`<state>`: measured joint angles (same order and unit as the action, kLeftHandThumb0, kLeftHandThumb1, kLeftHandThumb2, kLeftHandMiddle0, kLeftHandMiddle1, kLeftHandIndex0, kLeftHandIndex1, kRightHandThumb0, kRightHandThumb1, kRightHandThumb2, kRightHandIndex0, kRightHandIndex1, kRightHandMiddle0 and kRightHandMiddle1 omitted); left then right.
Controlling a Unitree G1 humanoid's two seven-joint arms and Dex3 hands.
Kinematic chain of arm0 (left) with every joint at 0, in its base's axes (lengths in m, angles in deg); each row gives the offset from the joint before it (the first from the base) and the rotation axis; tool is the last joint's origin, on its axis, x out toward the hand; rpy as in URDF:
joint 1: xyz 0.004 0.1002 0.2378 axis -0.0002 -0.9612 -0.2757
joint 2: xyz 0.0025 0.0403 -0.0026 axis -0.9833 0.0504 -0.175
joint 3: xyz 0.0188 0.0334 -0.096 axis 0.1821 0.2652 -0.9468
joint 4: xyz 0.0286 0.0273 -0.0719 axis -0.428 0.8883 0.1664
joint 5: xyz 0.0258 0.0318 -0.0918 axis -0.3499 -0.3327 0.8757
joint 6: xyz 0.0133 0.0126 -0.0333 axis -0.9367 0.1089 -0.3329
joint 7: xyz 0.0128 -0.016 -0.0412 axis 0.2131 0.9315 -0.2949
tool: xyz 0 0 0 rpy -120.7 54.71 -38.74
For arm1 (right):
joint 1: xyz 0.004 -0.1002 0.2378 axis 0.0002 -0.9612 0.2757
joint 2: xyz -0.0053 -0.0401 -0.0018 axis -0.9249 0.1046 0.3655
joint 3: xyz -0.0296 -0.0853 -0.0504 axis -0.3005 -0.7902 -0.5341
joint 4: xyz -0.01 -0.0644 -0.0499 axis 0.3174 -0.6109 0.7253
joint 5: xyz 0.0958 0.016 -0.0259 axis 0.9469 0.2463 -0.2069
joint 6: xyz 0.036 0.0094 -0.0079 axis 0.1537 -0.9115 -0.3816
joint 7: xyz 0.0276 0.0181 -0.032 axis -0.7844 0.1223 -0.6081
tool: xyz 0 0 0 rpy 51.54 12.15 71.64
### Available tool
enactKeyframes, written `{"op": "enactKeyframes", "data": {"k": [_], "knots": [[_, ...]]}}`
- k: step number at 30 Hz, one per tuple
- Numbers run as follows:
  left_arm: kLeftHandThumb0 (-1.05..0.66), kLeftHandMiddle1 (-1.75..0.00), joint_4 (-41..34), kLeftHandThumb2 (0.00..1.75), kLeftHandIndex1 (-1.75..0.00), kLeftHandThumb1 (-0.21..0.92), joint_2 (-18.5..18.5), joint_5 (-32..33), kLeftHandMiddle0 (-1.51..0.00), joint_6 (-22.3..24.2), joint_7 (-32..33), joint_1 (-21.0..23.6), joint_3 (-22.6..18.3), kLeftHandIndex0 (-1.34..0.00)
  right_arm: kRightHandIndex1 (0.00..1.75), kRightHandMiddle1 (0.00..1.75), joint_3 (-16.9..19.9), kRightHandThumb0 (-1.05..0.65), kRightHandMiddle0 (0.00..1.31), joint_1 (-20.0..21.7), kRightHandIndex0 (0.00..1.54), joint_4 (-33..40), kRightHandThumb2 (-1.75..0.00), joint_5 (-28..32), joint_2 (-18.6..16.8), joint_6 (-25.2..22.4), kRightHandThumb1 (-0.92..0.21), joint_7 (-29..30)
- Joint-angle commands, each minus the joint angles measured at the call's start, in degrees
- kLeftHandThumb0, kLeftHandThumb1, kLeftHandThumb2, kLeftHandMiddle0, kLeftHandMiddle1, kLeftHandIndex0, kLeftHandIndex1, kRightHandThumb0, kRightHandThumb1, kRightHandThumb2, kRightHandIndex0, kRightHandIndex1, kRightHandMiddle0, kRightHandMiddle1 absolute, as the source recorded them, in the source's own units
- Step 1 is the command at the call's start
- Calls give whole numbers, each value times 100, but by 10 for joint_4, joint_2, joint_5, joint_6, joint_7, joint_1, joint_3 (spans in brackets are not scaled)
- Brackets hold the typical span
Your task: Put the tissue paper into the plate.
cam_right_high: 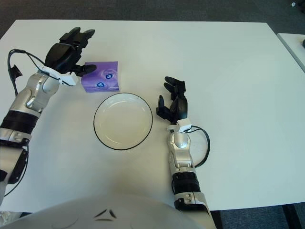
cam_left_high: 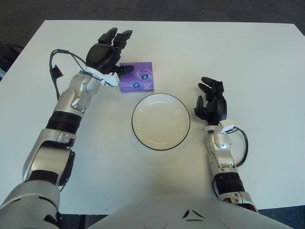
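Purple tissue pack (cam_left_high: 136, 77) is seen toward the counter's (cam_left_high: 248, 62) far edge, just beyond the plate (cam_left_high: 161, 121). Immediately to its left, the left hand (cam_left_high: 107, 53) is held with fingers (cam_left_high: 117, 39) spread, nothing grasped. The right hand (cam_left_high: 211, 103), loosely open, shows right of the plate.

left edge of purple tissue pack (cam_left_high: 138, 78) covered by left hand (cam_left_high: 106, 53), print on pack's 2 round labels too small to read, left upper arm cut by frame edge, dark object at far left edge cropped, unidentifiable
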<state>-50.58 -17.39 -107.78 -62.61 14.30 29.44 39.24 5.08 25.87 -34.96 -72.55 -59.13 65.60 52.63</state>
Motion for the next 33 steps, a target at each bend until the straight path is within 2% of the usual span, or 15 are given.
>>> {"op": "enactKeyframes", "data": {"k": [1, 11, 14, 18, 25, 33], "knots": [[-93, 0, 59, 55, -35, 92, -45, -14, -7, -54, -46, 47, 39, 0, 93, 114, -1, -27, 7, -70, 40, -127, -100, -8, -12, -27, -61, 9], [-104, 0, 99, 33, -9, 92, -48, 20, 0, -106, -105, 68, 53, 0, 92, 115, -1, -26, 7, -70, 39, -126, -100, -2, -15, -34, -60, 9], [-105, 0, 101, 24, -3, 92, -62, 10, 0, -134, -158, 84, 77, 0, 92, 115, 0, -26, 7, -70, 38, -127, -100, -1, -15, -36, -59, 9], [-105, 0, 105, 9, -1, 88, -70, 9, 0, -147, -210, 101, 94, 0, 92, 115, 0, -26, 6, -69, 38, -127, -100, -1, -15, -37, -59, 10], [-102, 0, 90, 1, 0, 79, -66, 11, 0, -119, -298, 131, 105, 0, 93, 115, 1, -27, 5, -68, 36, -131, -99, -3, -14, -33, -58, 11], [-103, 0, 60, 0, 0, 78, -68, 28, 0, -109, -348, 143, 96, 0, 94, 115, 3, -27, 6, -64, 36, -143, -99, -2, -12, -24, -58, 10]]}}
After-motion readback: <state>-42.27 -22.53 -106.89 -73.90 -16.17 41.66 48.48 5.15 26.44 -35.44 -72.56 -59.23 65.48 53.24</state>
